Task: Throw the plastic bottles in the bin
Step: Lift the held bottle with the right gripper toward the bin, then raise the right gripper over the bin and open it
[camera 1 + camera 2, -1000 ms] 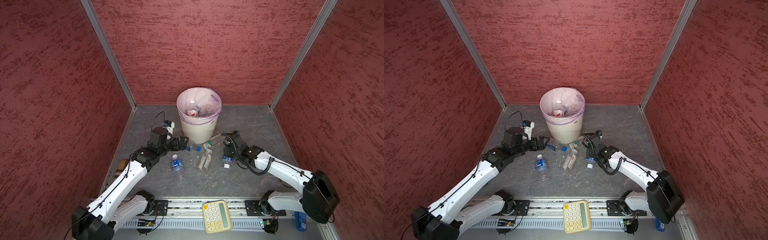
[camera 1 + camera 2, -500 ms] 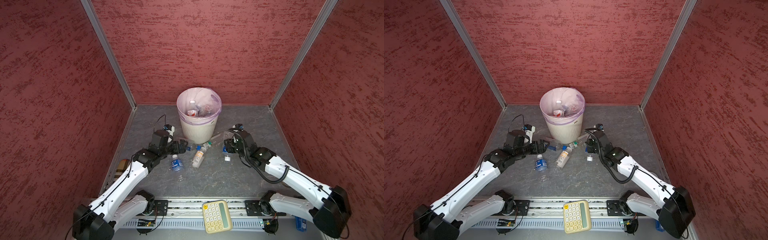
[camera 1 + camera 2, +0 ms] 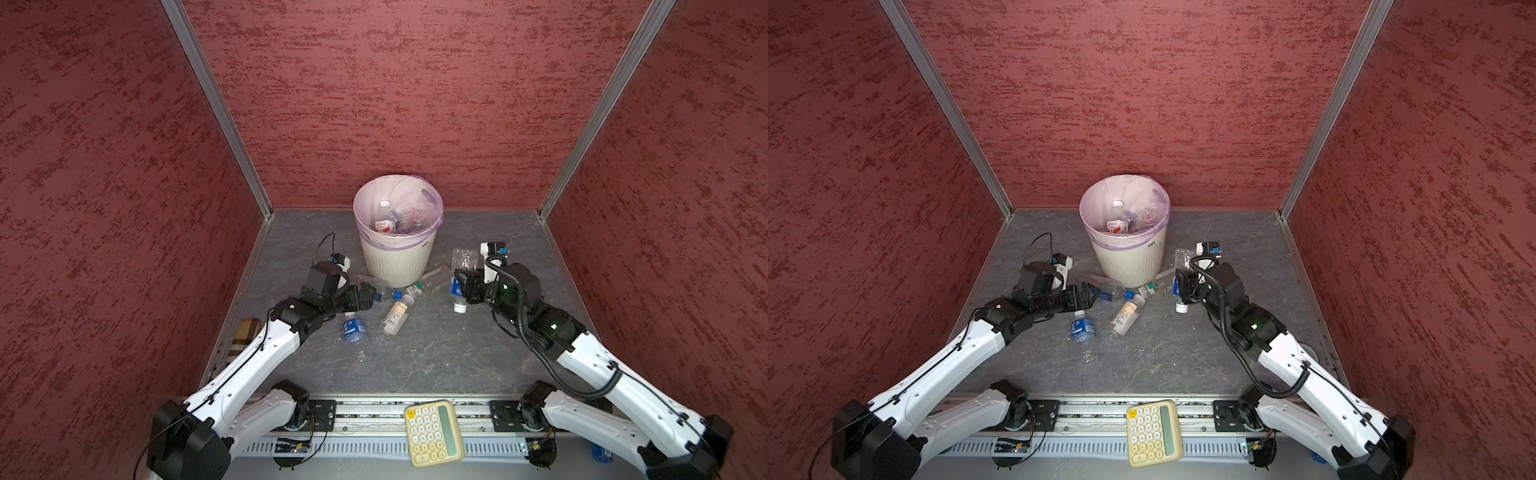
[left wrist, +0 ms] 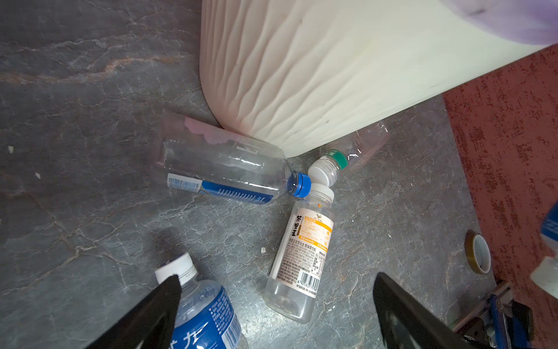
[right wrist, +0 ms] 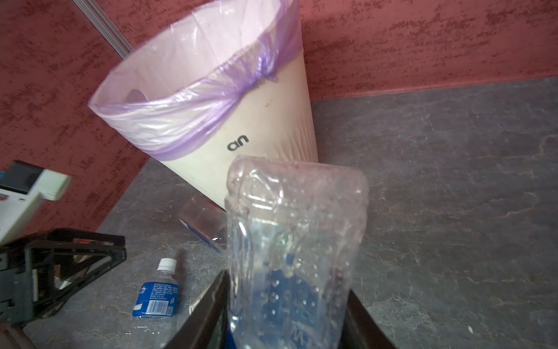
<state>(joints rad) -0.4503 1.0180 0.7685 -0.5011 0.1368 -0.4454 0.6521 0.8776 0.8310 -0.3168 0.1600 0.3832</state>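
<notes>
The bin (image 3: 397,257) (image 3: 1126,259) (image 5: 241,127) stands at the back middle, with bottles (image 3: 384,222) inside its lilac liner. My right gripper (image 3: 465,286) (image 3: 1185,286) (image 5: 287,317) is shut on a clear blue-labelled bottle (image 3: 463,266) (image 5: 293,229), held cap-down above the floor to the right of the bin. My left gripper (image 3: 370,297) (image 4: 276,281) is open, low over the floor. Ahead of it lie a blue-capped bottle (image 4: 226,172), a yellow-labelled bottle (image 4: 305,253) (image 3: 397,318) and a green-banded bottle (image 4: 347,157). A blue-labelled, white-capped bottle (image 4: 202,311) (image 3: 353,330) lies beside one finger.
Red walls close in the grey floor on three sides. A yellow calculator (image 3: 432,432) lies on the front rail. A tape roll (image 4: 478,252) sits near the right wall. A striped object (image 3: 243,338) lies by the left wall.
My right gripper has lifted its bottle off the floor and carried it up, beside the bin. The yellow-labelled bottle slid a little left. The left gripper barely moved.
</notes>
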